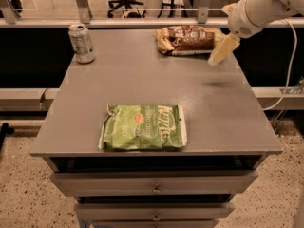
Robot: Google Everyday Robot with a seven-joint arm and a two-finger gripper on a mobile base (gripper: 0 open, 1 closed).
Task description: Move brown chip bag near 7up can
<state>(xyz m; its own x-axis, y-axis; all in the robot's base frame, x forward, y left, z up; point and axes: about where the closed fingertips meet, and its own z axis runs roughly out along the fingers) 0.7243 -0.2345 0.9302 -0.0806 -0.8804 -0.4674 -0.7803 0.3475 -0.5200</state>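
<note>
**Slippery bag, light can**

The gripper [223,50] hangs just right of the brown chip bag [187,40], which lies at the back of the grey desk [142,84]. The gripper is wide open. The bag is crinkly, puffed foil, so a grip may slide off or crush it. The 7up can [81,42], well left of the bag, is thin round metal and could tip if the bag bumps it. The flat green bag [142,127] lies well in front.

The grey table [142,82] carries three items. The 7up can [81,42] stands upright at the far left corner. The brown chip bag [187,39] lies flat at the far right. A green chip bag [142,127] lies flat near the near edge. The gripper [223,49] hangs over the far right area, just beside the brown bag's right end.
</note>
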